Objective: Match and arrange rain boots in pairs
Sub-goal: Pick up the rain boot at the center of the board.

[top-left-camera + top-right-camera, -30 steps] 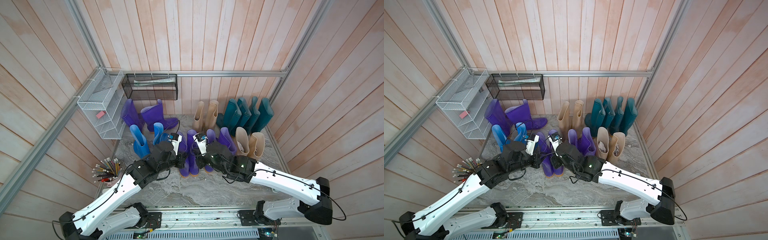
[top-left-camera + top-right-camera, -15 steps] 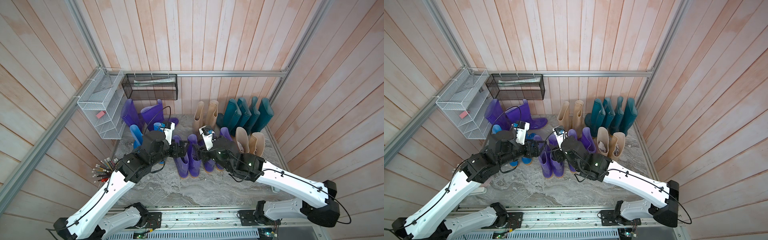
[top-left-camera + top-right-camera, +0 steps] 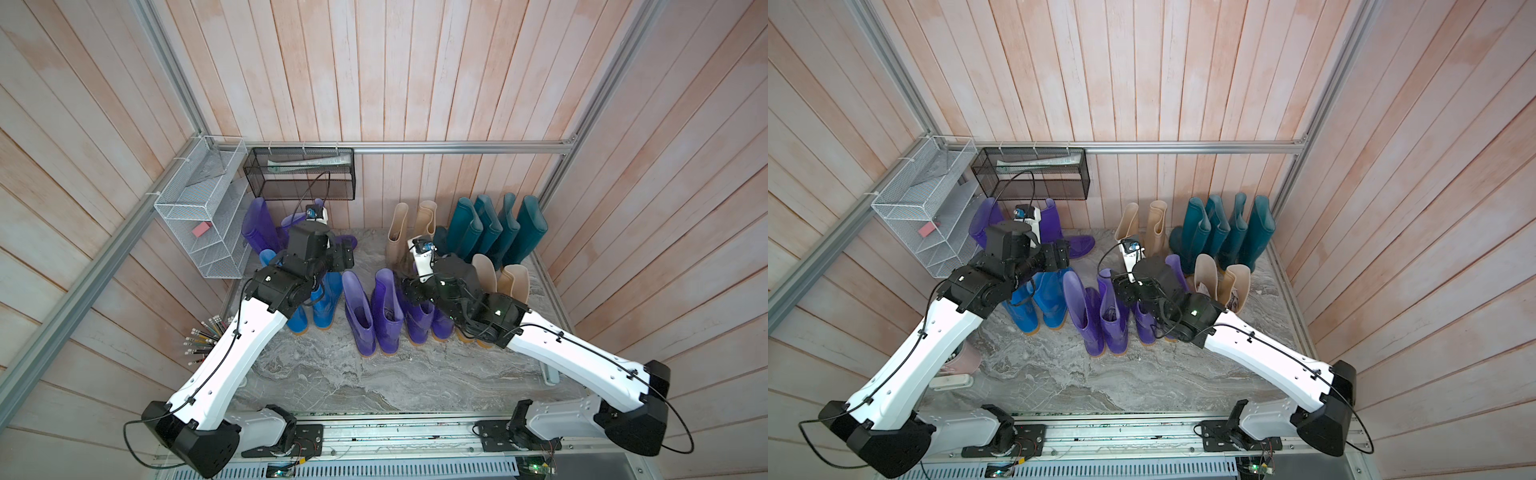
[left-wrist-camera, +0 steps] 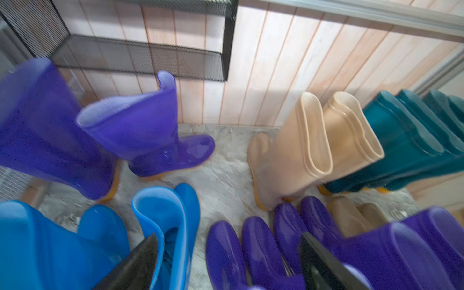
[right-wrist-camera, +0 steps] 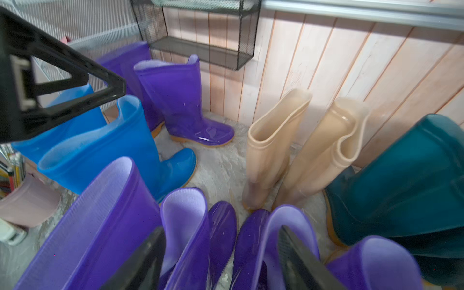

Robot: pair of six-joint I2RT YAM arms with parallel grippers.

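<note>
left hand (image 4: 228,238) released over bright blue boots (image 4: 165,218) at tabletop (image 3: 332,374) left edge, right hand (image 5: 221,229) released over purple boots (image 5: 185,213) mid-tabletop, dark teal boots (image 3: 494,232) far right corner, beige boots (image 3: 397,237) beside them, pink pencil cup (image 5: 27,200) in right wrist view, not left wrist

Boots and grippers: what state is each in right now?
left gripper: open, empty.
right gripper: open, empty.
front purple boots: upright, side by side.
blue pair: upright, together.
back purple boots: upright, at the back wall.
beige boots: upright, two pairs.
teal boots: upright, in a row.
</note>
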